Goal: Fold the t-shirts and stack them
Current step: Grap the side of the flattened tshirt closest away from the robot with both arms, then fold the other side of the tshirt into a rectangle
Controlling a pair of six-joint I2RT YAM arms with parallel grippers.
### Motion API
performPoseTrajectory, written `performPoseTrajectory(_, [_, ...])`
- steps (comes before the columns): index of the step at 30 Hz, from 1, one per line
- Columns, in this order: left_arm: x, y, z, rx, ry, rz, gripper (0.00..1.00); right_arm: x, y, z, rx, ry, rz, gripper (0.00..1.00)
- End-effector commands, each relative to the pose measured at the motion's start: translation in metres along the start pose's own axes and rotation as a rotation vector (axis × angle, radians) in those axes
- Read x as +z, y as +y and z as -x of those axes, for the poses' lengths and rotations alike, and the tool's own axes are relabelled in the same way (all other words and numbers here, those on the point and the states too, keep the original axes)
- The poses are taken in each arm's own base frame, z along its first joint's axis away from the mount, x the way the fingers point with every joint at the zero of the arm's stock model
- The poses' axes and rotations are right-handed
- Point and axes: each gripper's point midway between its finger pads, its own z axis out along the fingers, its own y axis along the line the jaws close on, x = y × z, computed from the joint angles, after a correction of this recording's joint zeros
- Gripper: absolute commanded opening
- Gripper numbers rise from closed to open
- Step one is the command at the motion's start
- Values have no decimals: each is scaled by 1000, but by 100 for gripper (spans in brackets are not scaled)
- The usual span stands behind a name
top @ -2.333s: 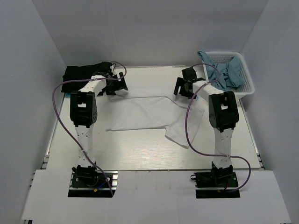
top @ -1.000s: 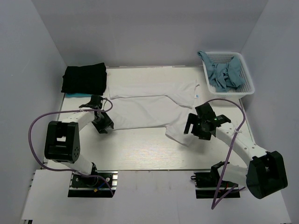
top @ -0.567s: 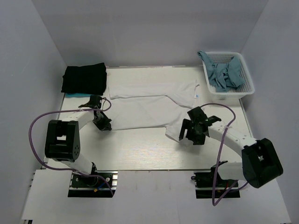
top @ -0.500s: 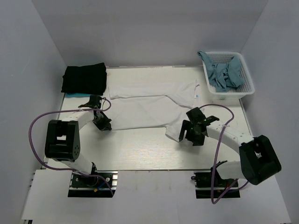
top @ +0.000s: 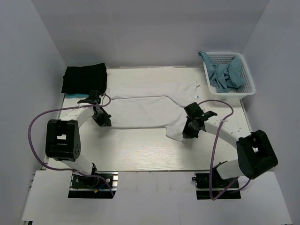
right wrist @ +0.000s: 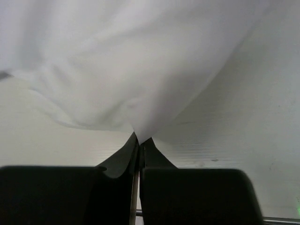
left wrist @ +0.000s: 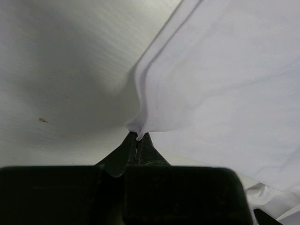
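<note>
White cotton t-shirt (top: 140, 112) lies flat; left gripper (top: 105, 122) and right gripper (top: 187, 134) each pinch just a sliver of its near edge, which may slip free when lifted.

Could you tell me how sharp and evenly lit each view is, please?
Top external: sharp, evenly lit, white t-shirt low-contrast against the pale table. Left wrist: left gripper blurred, soft shadow beside the shirt. Right wrist: right gripper dark, blurred.

Table (top: 140, 150) with white t-shirt (top: 145, 110), black t-shirt (top: 85, 77), basket (top: 234, 95)
</note>
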Motion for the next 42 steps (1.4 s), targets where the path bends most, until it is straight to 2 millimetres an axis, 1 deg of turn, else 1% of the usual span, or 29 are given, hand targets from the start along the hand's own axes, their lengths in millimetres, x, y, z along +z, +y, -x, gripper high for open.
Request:
performPoseTrajectory(1, [-21, -22, 26, -1, -59, -39, 0, -34, 37, 48, 16, -130, 88, 0])
performPoseTrajectory(4, [-29, -35, 40, 2, -67, -57, 0, -56, 54, 79, 10, -163, 94, 0])
performPoseTrajectory(5, [-25, -37, 41, 11, -49, -51, 0, -54, 53, 81, 17, -143, 80, 0])
performPoseTrajectory(9, [-25, -52, 62, 1, -55, -53, 0, -58, 59, 117, 34, -174, 89, 0])
performPoseTrajectory(10, [-29, -61, 71, 12, -74, -70, 0, -69, 67, 133, 38, -212, 113, 0])
performPoseTrajectory(11, [-29, -65, 76, 12, -79, -75, 0, -62, 61, 142, 54, -205, 94, 0])
performPoseTrajectory(13, [-27, -73, 91, 12, -91, -80, 0, -76, 73, 165, 51, -250, 127, 0])
performPoseTrajectory(16, [-31, -91, 110, 24, -119, -105, 0, -74, 77, 191, 68, -254, 140, 0])
performPoseTrajectory(17, [-24, -93, 113, 23, -111, -98, 0, -79, 77, 204, 60, -281, 149, 0])
performPoseTrajectory(19, [-27, -103, 127, 18, -129, -122, 0, -69, 76, 213, 53, -270, 137, 0])
performPoseTrajectory(20, [-25, -106, 130, 18, -131, -125, 0, -80, 78, 230, 55, -305, 153, 0])
performPoseTrajectory(21, [-15, -103, 131, 15, -121, -101, 0, -70, 76, 234, 53, -295, 136, 0])
performPoseTrajectory(22, [-18, -111, 139, 17, -137, -116, 0, -70, 77, 238, 52, -294, 143, 0])
performPoseTrajectory(23, [-16, -112, 141, 16, -132, -111, 0, -80, 79, 254, 58, -327, 159, 0])
performPoseTrajectory(24, [-19, -118, 147, 17, -141, -119, 0, -68, 79, 255, 48, -297, 156, 0])
performPoseTrajectory(26, [-6, -119, 151, 25, -130, -108, 0, -74, 87, 272, 35, -311, 199, 0])
performPoseTrajectory(27, [-7, -125, 157, 26, -143, -119, 0, -63, 86, 274, 10, -290, 193, 0])
performPoseTrajectory(28, [-4, -127, 159, 26, -143, -119, 0, -66, 96, 281, -6, -289, 235, 0])
performPoseTrajectory(29, [6, -128, 161, 26, -137, -114, 0, -42, 88, 280, 4, -238, 206, 0])
performPoseTrajectory(30, [4, -135, 167, 28, -145, -134, 0, -51, 97, 294, 1, -272, 230, 0])
performPoseTrajectory(31, [8, -139, 171, 29, -151, -139, 0, -46, 99, 297, -13, -267, 241, 0])
performPoseTrajectory(32, [11, -141, 174, 29, -153, -141, 0, -22, 95, 297, -10, -222, 230, 0])
performPoseTrajectory(34, [19, -150, 184, 30, -169, -156, 0, -28, 101, 314, 4, -254, 241, 0])
performPoseTrajectory(35, [21, -154, 187, 32, -168, -166, 9, -6, 95, 314, 21, -220, 219, 0])
performPoseTrajectory(36, [16, -159, 199, 26, -192, -183, 21, -7, 96, 324, 31, -241, 217, 4])
performPoseTrajectory(38, [14, -168, 206, 30, -211, -215, 48, 0, 89, 337, 67, -264, 188, 4])
performPoseTrajectory(40, [11, -177, 211, 48, -232, -255, 68, 5, 81, 345, 107, -294, 144, 37])
performPoseTrajectory(41, [1, -188, 215, 74, -251, -310, 80, 6, 81, 348, 99, -304, 141, 57])
performPoseTrajectory(42, [-1, -189, 214, 89, -254, -324, 100, 5, 76, 353, 99, -327, 114, 89])
